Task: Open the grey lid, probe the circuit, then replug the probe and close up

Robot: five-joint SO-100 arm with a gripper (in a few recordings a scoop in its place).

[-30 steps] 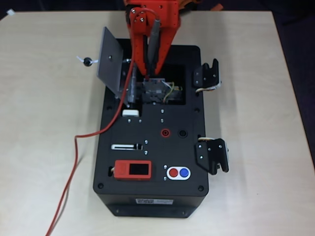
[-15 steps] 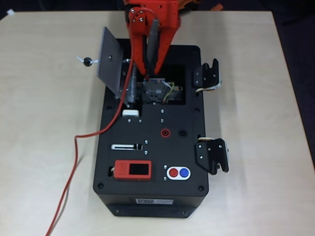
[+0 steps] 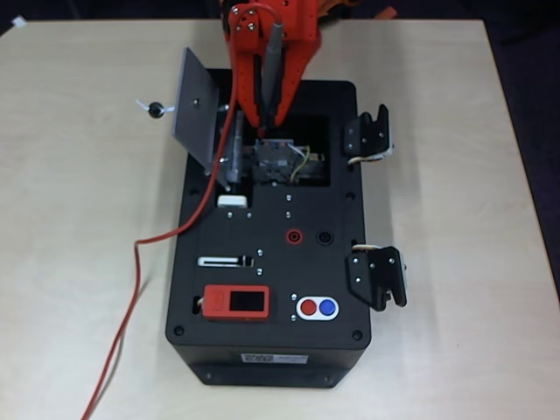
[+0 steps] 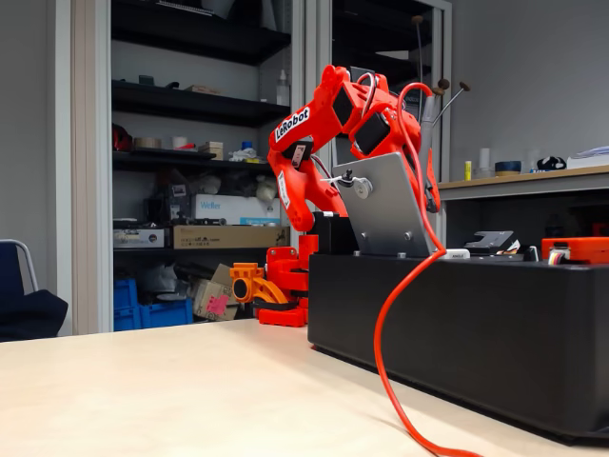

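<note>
Between the earlier overhead frames and this one, almost nothing shifts: the red arm's wrist sits marginally nearer the top edge and the red cable (image 3: 140, 262) bows slightly differently, while the box's parts keep their places. On the black box (image 3: 267, 350), the grey lid (image 3: 194, 109) stands swung up on its hinge at the left of the recess, and the fixed view shows the same plate (image 4: 385, 209) tilted upright with its small knob facing the camera. Inside the dark recess lies the circuit (image 3: 282, 162) with thin yellow and green wires. A slim grey rod that appears to be the probe (image 3: 234, 162) is held in the gripper's fingers over the recess's upper part, its cable trailing across the tabletop (image 3: 79, 219). The gripper (image 3: 267, 131) points steeply down over the recess's upper edge; its red fingers lie close together around the rod. As a judgement, the probe is light, stiff and smooth, best taken at mid-shaft, with the springy cable liable to tug it askew; the circuit is fragile and suits only light contact. In the fixed view the arm (image 4: 314, 124) arches forward from its base, elbow high, wrist bent down behind the lid.
</note>
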